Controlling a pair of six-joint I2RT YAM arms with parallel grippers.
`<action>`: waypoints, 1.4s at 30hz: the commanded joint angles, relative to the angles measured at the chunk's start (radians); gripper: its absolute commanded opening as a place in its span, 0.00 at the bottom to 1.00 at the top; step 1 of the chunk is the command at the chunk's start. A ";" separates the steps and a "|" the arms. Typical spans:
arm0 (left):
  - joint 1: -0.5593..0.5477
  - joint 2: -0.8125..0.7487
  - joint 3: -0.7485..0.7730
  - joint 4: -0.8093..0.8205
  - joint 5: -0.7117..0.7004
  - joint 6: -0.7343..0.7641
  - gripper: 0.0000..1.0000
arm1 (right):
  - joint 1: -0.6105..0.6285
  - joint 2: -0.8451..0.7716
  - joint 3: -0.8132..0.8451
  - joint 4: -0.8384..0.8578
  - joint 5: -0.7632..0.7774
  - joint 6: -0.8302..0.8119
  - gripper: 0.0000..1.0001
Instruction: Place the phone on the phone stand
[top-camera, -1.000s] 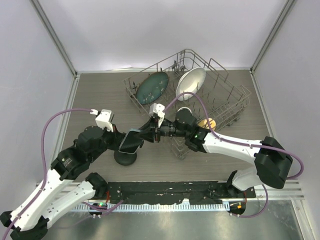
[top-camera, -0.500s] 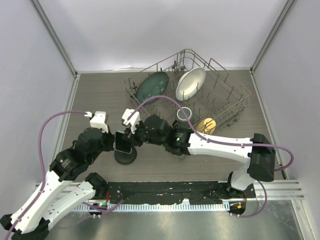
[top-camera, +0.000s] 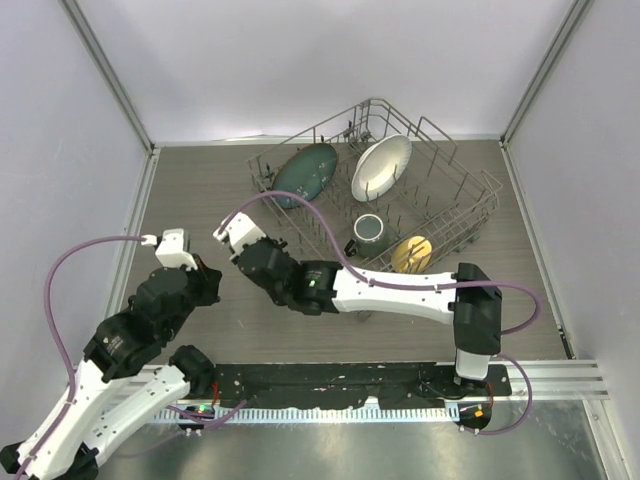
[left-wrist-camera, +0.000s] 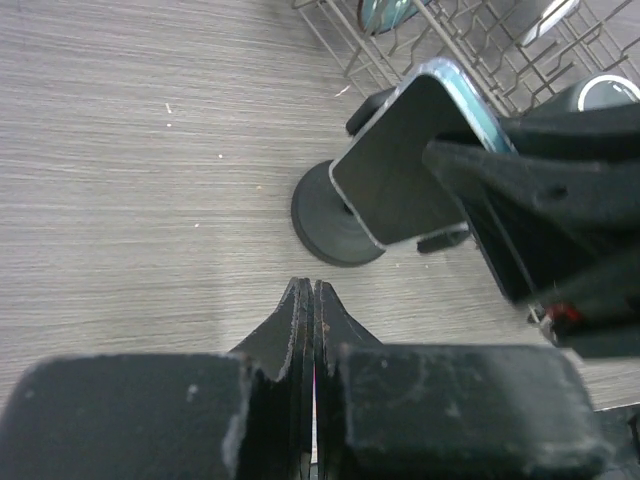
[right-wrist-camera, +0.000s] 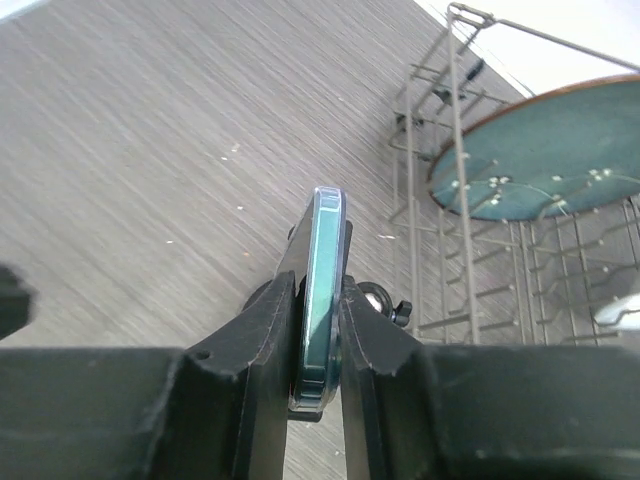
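My right gripper (right-wrist-camera: 320, 285) is shut on the phone (right-wrist-camera: 325, 250), gripping its two faces so it shows edge-on with a teal rim. In the left wrist view the phone (left-wrist-camera: 395, 175) is tilted just over the phone stand (left-wrist-camera: 325, 225), whose black disc base sits on the table. I cannot tell whether the phone rests in the cradle. Part of the stand (right-wrist-camera: 378, 298) shows behind the fingers. My left gripper (left-wrist-camera: 308, 290) is shut and empty, a short way in front of the stand. In the top view the right gripper (top-camera: 257, 270) hides the phone and stand, and the left gripper (top-camera: 207, 285) sits beside it.
A wire dish rack (top-camera: 440, 215) stands at the back right with a teal plate (top-camera: 305, 172), a white bowl (top-camera: 382, 165), a mug (top-camera: 369, 230) and a yellow item (top-camera: 411, 252). Its near corner (right-wrist-camera: 450, 200) is close to the right of the phone.
The right arm has swung left and turned the phone more upright over the stand. The left arm has drawn back to the left, away from the phone.
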 joint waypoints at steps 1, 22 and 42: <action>0.000 0.018 0.041 0.027 0.034 -0.032 0.00 | -0.074 -0.005 0.011 -0.110 -0.009 0.039 0.00; 0.000 0.061 0.092 0.042 0.131 0.006 0.59 | -0.153 -0.195 -0.176 -0.033 -0.261 0.202 0.00; 0.000 0.080 0.087 0.070 0.192 0.009 0.60 | -0.306 -0.267 -0.256 -0.005 -0.534 0.345 0.00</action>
